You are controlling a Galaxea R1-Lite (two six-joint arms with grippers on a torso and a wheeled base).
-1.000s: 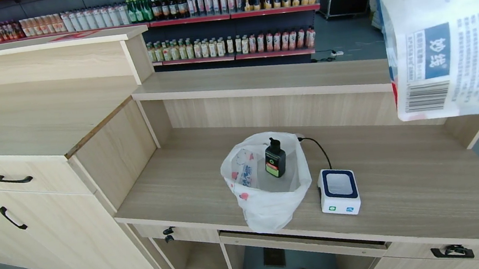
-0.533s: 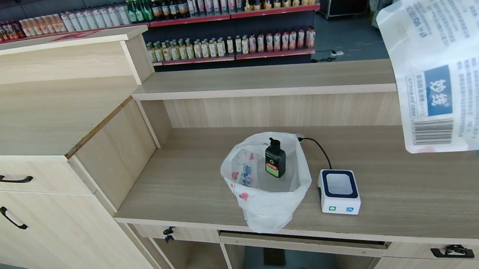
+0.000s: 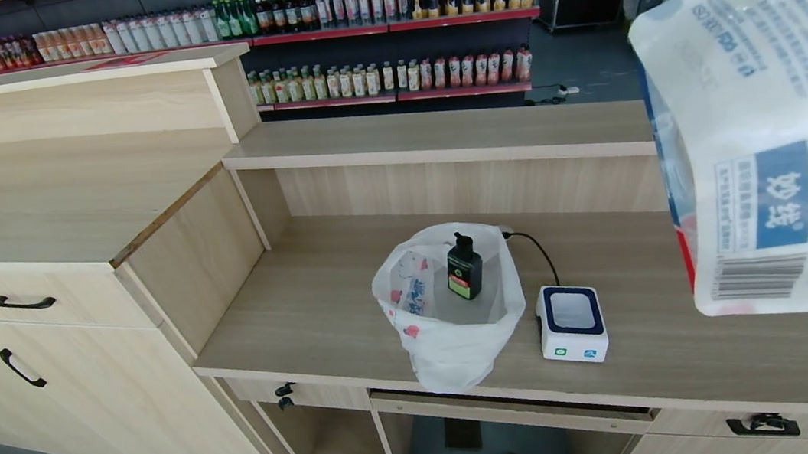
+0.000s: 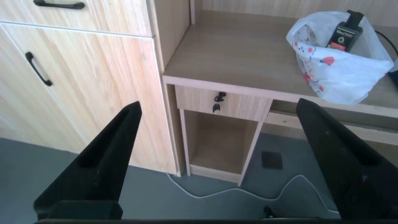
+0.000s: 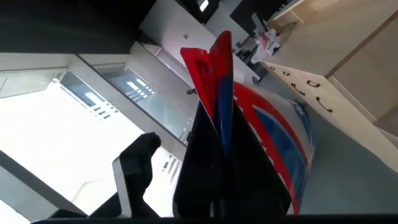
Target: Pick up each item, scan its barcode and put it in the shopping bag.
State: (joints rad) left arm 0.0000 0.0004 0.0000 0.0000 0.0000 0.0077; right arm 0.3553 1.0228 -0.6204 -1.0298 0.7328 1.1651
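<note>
With our right gripper point(image 5: 214, 140) clamped on its red edge, the packet point(image 3: 770, 128) is held high at the counter's point(image 3: 696, 345) right end, its barcode point(image 3: 757, 276) still well away from the scanner point(image 3: 572, 323) beside the shopping bag point(image 3: 456, 336), while our left gripper point(image 4: 217, 109) hangs with fingers apart.

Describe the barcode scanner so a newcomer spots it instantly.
Start at the low wooden counter under the raised ledge. Right of the white shopping bag sits the scanner, a small white box. It alone has a dark-framed window facing up and a black cable.
</note>
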